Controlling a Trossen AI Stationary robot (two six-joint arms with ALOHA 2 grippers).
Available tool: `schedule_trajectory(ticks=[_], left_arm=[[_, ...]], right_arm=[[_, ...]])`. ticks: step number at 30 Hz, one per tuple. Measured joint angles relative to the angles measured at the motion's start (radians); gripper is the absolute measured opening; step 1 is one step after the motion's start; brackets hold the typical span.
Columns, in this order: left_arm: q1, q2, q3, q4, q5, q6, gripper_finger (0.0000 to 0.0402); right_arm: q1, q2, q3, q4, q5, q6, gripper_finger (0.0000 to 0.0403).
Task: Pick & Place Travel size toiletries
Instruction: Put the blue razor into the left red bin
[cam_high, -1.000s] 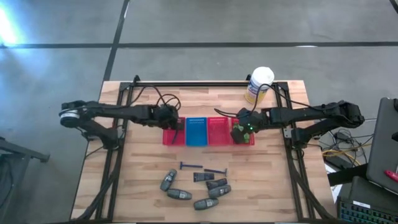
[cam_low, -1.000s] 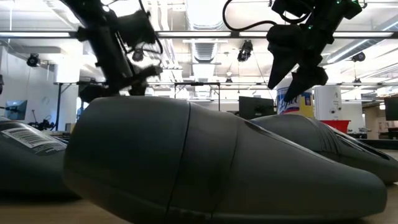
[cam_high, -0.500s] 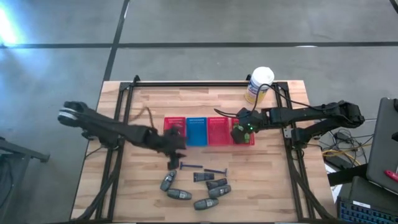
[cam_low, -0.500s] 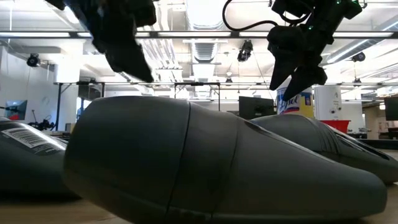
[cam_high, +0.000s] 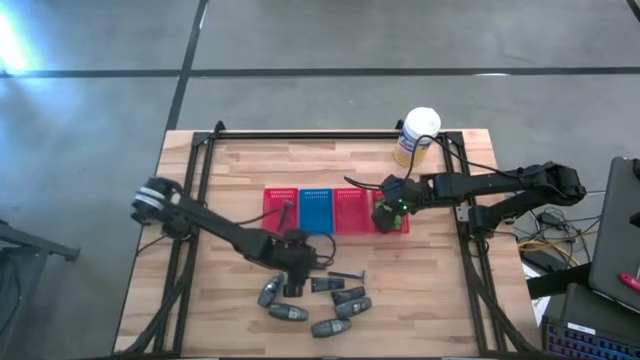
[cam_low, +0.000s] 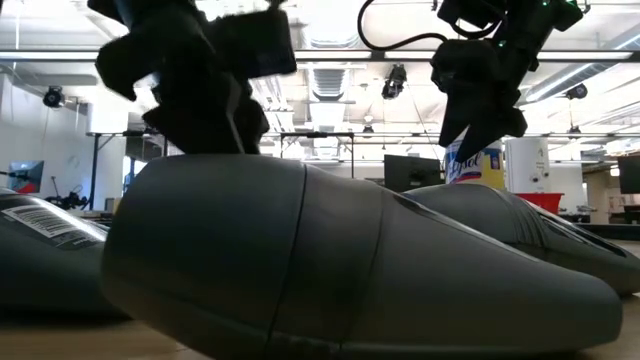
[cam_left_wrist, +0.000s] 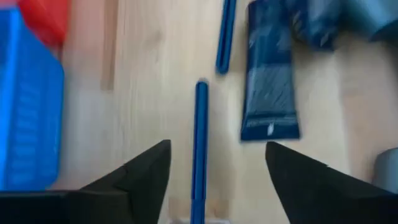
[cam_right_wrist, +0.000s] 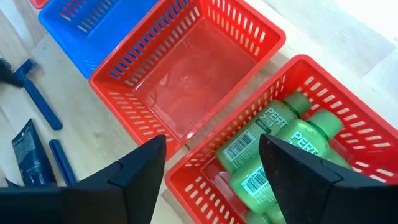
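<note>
My left gripper (cam_high: 296, 268) is open, low over the table near the front. Its fingers stand on either side of a thin blue razor's handle (cam_left_wrist: 201, 143); I cannot tell whether they touch it. A second razor (cam_left_wrist: 225, 37) and a dark tube (cam_left_wrist: 270, 81) lie beside it. Several grey oval bottles (cam_high: 290, 313) lie flat nearer the front edge. My right gripper (cam_right_wrist: 212, 140) is open and empty above the right-hand red basket (cam_right_wrist: 348, 130), in which green bottles (cam_right_wrist: 280, 149) lie on their sides.
A row of baskets stands mid-table: red (cam_high: 276, 212), blue (cam_high: 315, 210), empty red (cam_right_wrist: 186, 81), and the red one with the green bottles. A white-and-yellow canister (cam_high: 415, 135) stands at the back right. Grey bottles (cam_low: 330, 270) fill the low view's foreground.
My left arm has swung from over the leftmost red basket toward the table's near edge and gone down, and now stands over the razor. My right gripper has kept still above the basket with the green bottles.
</note>
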Motion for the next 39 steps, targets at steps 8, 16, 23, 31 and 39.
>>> schedule_trajectory(ticks=[8,16,23,31,39], left_arm=[[0.006,0.087,0.016,-0.097,-0.001,-0.016,0.0246],[0.007,0.086,0.010,-0.097,0.007,-0.008,0.0074],[0.006,0.043,0.088,-0.252,0.032,-0.216,0.0031],[0.038,-0.271,0.060,-0.423,-0.460,-1.075,0.0033],[0.198,-0.370,-0.178,-0.298,-0.458,-1.215,0.0035]], right_arm=[[0.000,0.000,0.000,0.000,0.000,-0.032,0.0237],[0.000,0.000,0.000,-0.003,0.001,-0.040,0.0226],[0.000,-0.005,0.000,-0.009,0.001,-0.041,0.0238],[0.000,-0.023,0.000,-0.007,0.036,-0.039,0.0267],[-0.001,-0.019,0.000,-0.004,0.044,-0.039,0.0294]])
